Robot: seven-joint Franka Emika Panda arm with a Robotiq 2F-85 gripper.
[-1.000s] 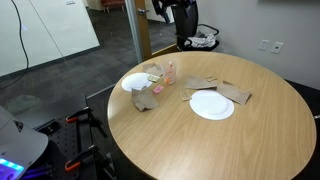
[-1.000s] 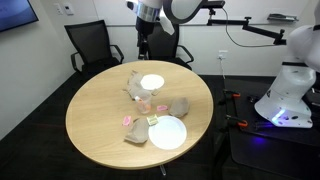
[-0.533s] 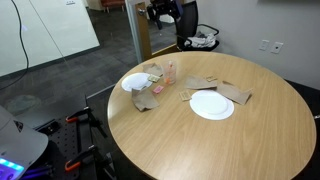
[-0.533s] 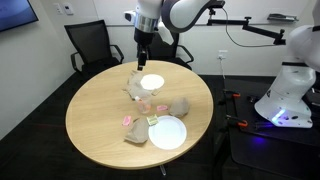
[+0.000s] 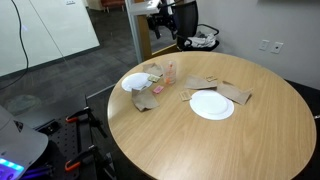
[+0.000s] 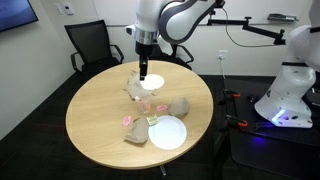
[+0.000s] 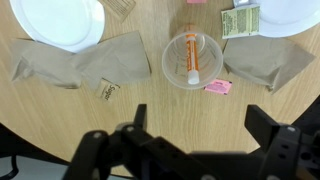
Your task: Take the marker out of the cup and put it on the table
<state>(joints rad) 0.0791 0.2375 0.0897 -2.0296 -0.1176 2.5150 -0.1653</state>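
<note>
Marker [image 7: 192, 62] sits inside the cup [image 7: 172, 70], its orange body running up and down the frame at upper centre of the wrist view, on the table [image 7: 60, 110] between two brown napkins [image 7: 110, 55]. The gripper [image 7: 200, 135] fills the bottom of that view, jaws spread wide and holding nothing. The cup lies above it in the frame, nearly on the midline between the fingers and well apart from them.

The step in hand looks like the approach. A good descent keeps the marker centred and narrows the jaws enough to pass inside the rim, since the clear cup probably tips easily. The fingers close across the marker's length, which suits a pinch. How steeply the marker leans I cannot tell from overhead.
</note>
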